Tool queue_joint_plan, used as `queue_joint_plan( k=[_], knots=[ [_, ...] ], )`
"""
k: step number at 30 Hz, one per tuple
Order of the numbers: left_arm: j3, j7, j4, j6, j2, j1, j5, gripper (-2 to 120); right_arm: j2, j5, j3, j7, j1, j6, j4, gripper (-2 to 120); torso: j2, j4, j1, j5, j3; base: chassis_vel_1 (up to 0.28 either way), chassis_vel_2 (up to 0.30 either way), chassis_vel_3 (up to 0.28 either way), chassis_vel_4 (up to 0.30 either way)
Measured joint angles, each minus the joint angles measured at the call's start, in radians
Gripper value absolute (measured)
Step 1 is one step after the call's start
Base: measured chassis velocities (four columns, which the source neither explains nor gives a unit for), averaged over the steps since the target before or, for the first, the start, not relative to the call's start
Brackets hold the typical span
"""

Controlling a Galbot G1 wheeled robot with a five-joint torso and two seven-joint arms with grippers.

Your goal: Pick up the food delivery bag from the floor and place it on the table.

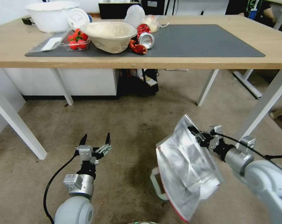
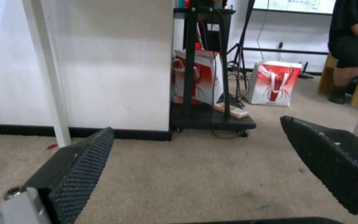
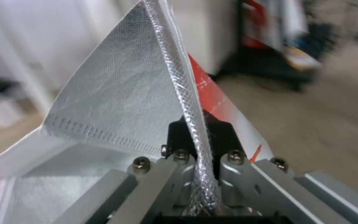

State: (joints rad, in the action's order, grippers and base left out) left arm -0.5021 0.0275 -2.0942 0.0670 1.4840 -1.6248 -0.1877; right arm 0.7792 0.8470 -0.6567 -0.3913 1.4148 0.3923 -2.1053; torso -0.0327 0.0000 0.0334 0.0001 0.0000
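Note:
The food delivery bag (image 1: 185, 169) hangs above the carpet at the lower right, its mouth turned toward me so the silver foil lining (image 3: 117, 102) shows. A white loop handle dangles at its left side. My right gripper (image 1: 195, 132) is shut on the bag's upper rim; in the right wrist view the rim's edge (image 3: 187, 102) runs between its closed fingers. My left gripper (image 1: 96, 139) hovers open over bare carpet at the lower left, holding nothing, with its two black pads (image 2: 84, 168) spread wide. The light-wood table (image 1: 190, 60) with its dark grey mat (image 1: 203, 40) stands ahead, beyond the bag.
A white tub stands on the bare wood at the table's back left; the mat's left half holds a tomato box (image 1: 76, 40), a paper bowl (image 1: 111, 35) and crushed cans (image 1: 144, 39). White table legs (image 1: 18, 124) stand on both sides. A black cart (image 2: 206, 93) and other red-white bags (image 2: 273, 83) sit behind.

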Motion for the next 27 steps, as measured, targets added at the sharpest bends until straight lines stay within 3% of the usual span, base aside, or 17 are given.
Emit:
queue_joint_plan(
  k=[3, 13, 16, 18, 19, 22, 23, 24, 25, 26, 27],
  knots=[
    [-0.001, 0.0, 0.0, 0.0, -0.001, -0.001, 0.002, 100, -0.108, 0.054, -0.001, -0.11, -0.022, -0.046, -0.01, 0, 0.0, 0.0001, 0.0, 0.0, 0.0, 0.0, 0.0, 0.0, 0.0],
    [-0.001, 0.001, 0.0, 0.0, -0.001, -0.001, 0.003, 100, -0.154, 0.073, -0.001, -0.153, -0.03, -0.069, -0.011, 0, 0.0, 0.0, 0.0, 0.0001, 0.0, 0.0, 0.0, 0.0, 0.0],
    [-0.001, 0.001, 0.0, 0.0, -0.001, 0.0, 0.005, 100, -0.266, 0.127, -0.009, -0.266, -0.052, -0.112, -0.009, 0, 0.0, 0.0002, 0.0, 0.0003, 0.0, 0.0, 0.0, 0.0, 0.0],
    [-0.001, 0.001, 0.0, 0.0, 0.0, 0.0, 0.005, 100, -0.293, 0.136, -0.013, -0.281, -0.058, -0.117, -0.009, 0, 0.0, 0.0003, 0.0, -0.0009, 0.0, 0.0, 0.0, 0.0, 0.0],
    [0.001, 0.001, 0.001, 0.0, 0.0, 0.0, 0.006, 100, -0.358, 0.171, -0.019, -0.293, -0.071, -0.117, -0.02, 0, 0.0, 0.0004, 0.0, 0.0006, 0.0, 0.0, 0.0, 0.0, 0.0],
    [0.002, 0.001, 0.001, 0.0, 0.001, 0.0, 0.007, 100, -0.38, 0.182, -0.022, -0.294, -0.076, -0.117, -0.024, 0, 0.0, 0.0, 0.0, -0.0013, 0.0, 0.0, 0.0, 0.0, 0.0],
    [0.002, 0.001, 0.001, 0.0, 0.001, 0.001, 0.007, 100, -0.4, 0.205, -0.022, -0.304, -0.085, -0.116, -0.029, 0, 0.0, -0.0004, 0.0, 0.0021, 0.0, 0.0, 0.0, 0.0, 0.0],
    [0.003, 0.001, 0.001, 0.002, 0.002, 0.003, 0.007, 100, -0.456, 0.237, -0.023, -0.334, -0.103, -0.116, -0.031, 0, 0.0, 0.0001, 0.0, 0.0003, 0.0, 0.0, 0.0, 0.0, 0.0],
    [0.003, 0.001, 0.001, 0.002, 0.002, 0.003, 0.007, 100, -0.456, 0.237, -0.023, -0.334, -0.103, -0.116, -0.031, 0, 0.0, 0.0001, 0.0, 0.0003, 0.0, 0.0, 0.0, 0.0, 0.0],
    [0.004, 0.0, 0.002, 0.003, 0.002, 0.004, 0.007, 100, -0.5, 0.253, -0.026, -0.368, -0.115, -0.119, -0.024, 0, 0.0, 0.0, 0.0, -0.0024, 0.0, 0.0, 0.0, 0.0, 0.0],
    [0.004, 0.0, 0.002, 0.004, 0.002, 0.005, 0.007, 100, -0.523, 0.266, -0.026, -0.394, -0.121, -0.12, -0.016, 0, 0.0, 0.0004, 0.0, -0.0003, 0.0, 0.0, 0.0, 0.0, 0.0]
  ],
)
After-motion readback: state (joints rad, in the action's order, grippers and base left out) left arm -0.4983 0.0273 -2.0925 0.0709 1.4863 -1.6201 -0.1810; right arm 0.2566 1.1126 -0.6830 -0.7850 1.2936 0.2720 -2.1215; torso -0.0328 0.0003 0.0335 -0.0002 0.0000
